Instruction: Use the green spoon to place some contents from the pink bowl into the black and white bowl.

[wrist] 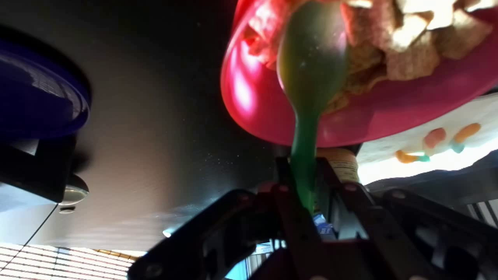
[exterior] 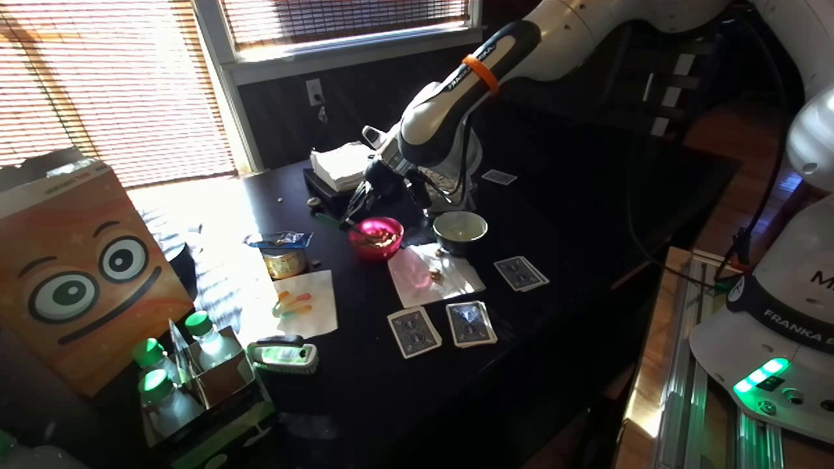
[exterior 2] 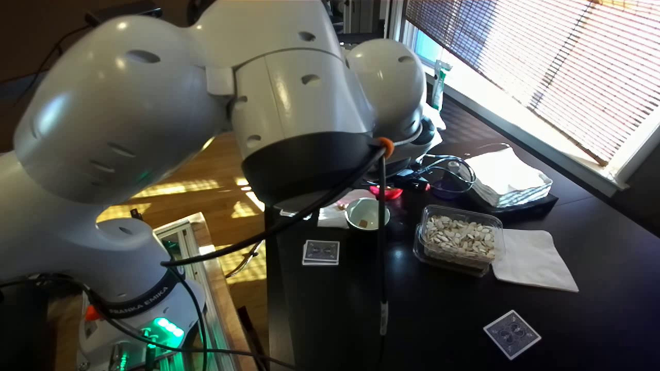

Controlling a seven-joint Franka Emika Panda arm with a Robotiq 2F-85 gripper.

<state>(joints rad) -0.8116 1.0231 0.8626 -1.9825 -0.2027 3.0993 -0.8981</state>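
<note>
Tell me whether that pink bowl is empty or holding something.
Holding something, not empty: the wrist view shows brownish pieces inside the pink bowl. How deep they go, I cannot tell.

Spoon [wrist: 313, 62] over snack bowl [exterior: 378, 253]; second bowl [exterior: 449, 226] beside

A black two-fingered gripper [wrist: 302, 167] pinches the handle of a slender green plastic spoon [wrist: 307, 112], whose paler oval head overlaps jagged tan chunks [wrist: 412, 58] in a round, glossy pink-red bowl [wrist: 358, 124]; whether they touch is unclear. On the smooth dark tabletop [wrist: 155, 97], a shiny, round, deep-blue object [wrist: 35, 89] sits apart from the bowl.
</note>
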